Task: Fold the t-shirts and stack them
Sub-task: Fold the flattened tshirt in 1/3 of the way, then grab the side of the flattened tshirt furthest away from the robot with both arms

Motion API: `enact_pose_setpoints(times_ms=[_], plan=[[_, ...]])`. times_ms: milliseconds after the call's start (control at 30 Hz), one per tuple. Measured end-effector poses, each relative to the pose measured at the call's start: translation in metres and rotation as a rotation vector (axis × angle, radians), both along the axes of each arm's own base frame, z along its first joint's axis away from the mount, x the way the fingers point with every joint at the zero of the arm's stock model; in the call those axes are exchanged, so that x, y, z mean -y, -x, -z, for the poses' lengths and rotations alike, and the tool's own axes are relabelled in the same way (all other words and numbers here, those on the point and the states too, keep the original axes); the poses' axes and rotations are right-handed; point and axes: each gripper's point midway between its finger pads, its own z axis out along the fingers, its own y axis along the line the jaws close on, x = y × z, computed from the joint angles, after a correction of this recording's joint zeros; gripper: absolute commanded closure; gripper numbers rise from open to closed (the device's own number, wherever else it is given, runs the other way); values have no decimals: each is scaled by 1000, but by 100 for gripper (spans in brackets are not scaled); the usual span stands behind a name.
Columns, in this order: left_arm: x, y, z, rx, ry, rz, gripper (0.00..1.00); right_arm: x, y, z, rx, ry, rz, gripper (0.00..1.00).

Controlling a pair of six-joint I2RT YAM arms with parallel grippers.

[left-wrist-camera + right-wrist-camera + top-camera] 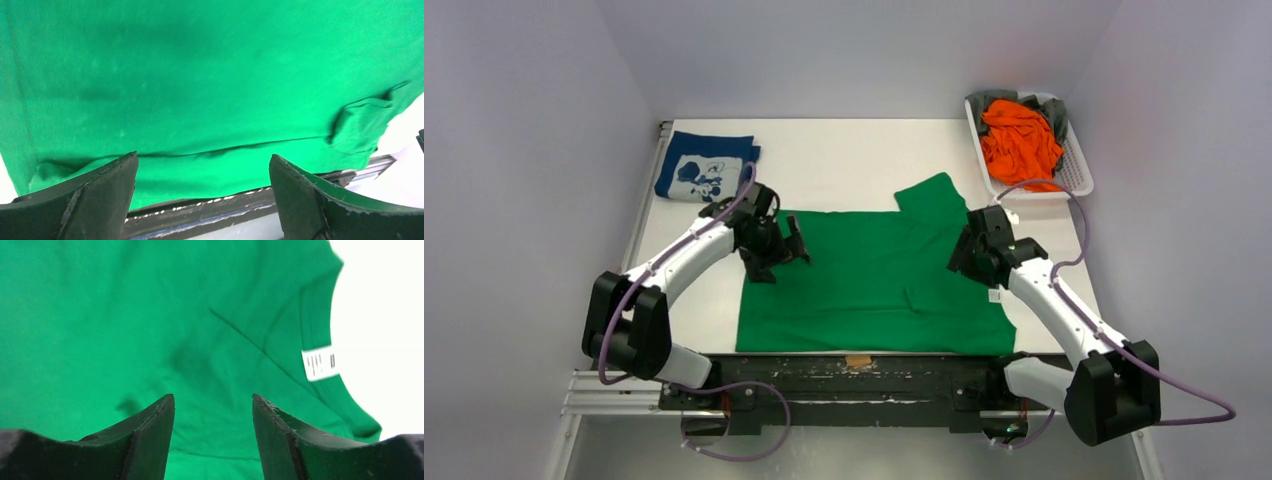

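The bright green t-shirt [874,280] lies spread flat on the white table, one sleeve pointing to the back right. It fills the left wrist view [200,75] and the right wrist view [150,315], where a white neck label [320,362] shows. My left gripper [779,255] is open and empty over the shirt's left part. My right gripper [964,255] is open and empty over its right part near the collar. A folded navy blue t-shirt with white print [704,168] lies at the back left. Orange [1019,140] and grey [1052,112] t-shirts are heaped in a basket.
A white mesh basket [1079,175] stands at the back right corner. The black base rail [864,370] runs along the near edge, with a small tan tape piece [858,360] at the shirt's hem. Bare white table [844,160] lies behind the green shirt.
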Motion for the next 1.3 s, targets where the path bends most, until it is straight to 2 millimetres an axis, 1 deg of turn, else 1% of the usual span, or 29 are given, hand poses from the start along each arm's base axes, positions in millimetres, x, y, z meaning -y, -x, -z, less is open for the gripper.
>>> enact_pose_setpoints(times_ms=[100, 167, 233, 300, 367, 400, 467, 567, 600, 733, 867, 1033, 1133, 1300], plan=[[3, -31, -30, 108, -2, 0, 0, -5, -34, -30, 117, -3, -13, 42], [1, -48, -45, 157, -10, -8, 0, -9, -53, -43, 164, -5, -23, 42], [-7, -70, -54, 192, -28, -37, 0, -14, -72, -52, 193, -5, -37, 42], [-20, -93, -55, 208, -49, -79, 0, -19, -88, -55, 208, -2, -53, 42], [-35, -120, -51, 216, -67, -134, 0, -22, -102, -55, 213, 7, -70, 42], [-44, -135, -46, 217, -77, -163, 0, -24, -109, -53, 212, 13, -79, 42], [-55, -158, -35, 202, -89, -201, 0, -26, -119, -50, 205, 22, -92, 42], [-70, -200, -11, 183, -101, -246, 0, -31, -134, -41, 185, 29, -115, 42], [-73, -208, -3, 178, -107, -251, 0, -32, -137, -39, 179, 27, -121, 42], [-76, -225, 24, 155, -126, -257, 0, -34, -148, -31, 160, 30, -140, 42], [-76, -231, 38, 152, -129, -261, 0, -32, -151, -28, 151, 26, -147, 42], [-72, -244, 36, 188, -103, -273, 0, -33, -152, -25, 141, 16, -154, 43], [-69, -248, 35, 202, -85, -269, 0, -34, -152, -25, 142, 6, -158, 43], [-62, -249, 34, 204, -49, -254, 8, -34, -152, -25, 143, 5, -158, 43]])
